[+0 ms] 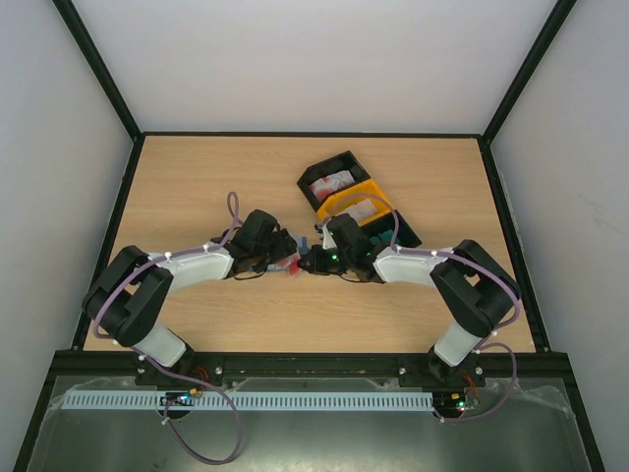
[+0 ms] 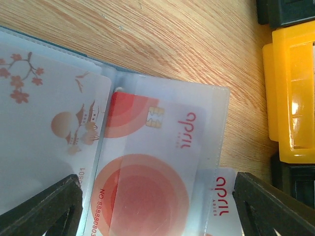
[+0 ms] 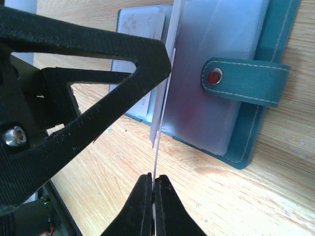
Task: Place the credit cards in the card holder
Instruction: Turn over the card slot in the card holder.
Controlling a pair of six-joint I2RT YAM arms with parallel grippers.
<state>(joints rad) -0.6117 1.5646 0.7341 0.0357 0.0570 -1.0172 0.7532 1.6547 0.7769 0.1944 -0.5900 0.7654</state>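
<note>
The holder [image 3: 256, 132] lies open on the desk [image 1: 197, 187], between the two grippers. The right gripper [image 3: 154, 196] has its jaws pinching a card [image 3: 156, 142] edge-on, the card's far end at the holder's clear sleeves. The left gripper [image 2: 157, 201] hangs above the sleeves with its jaws spread either side of a sleeved red card [image 2: 147, 162]. Both wrist views show a blossom card [image 2: 44, 123] sleeved beside it. From above, a black bin [image 1: 329, 160] holds red-and-white cards and a yellow bin [image 1: 334, 205] holds pale ones.
</note>
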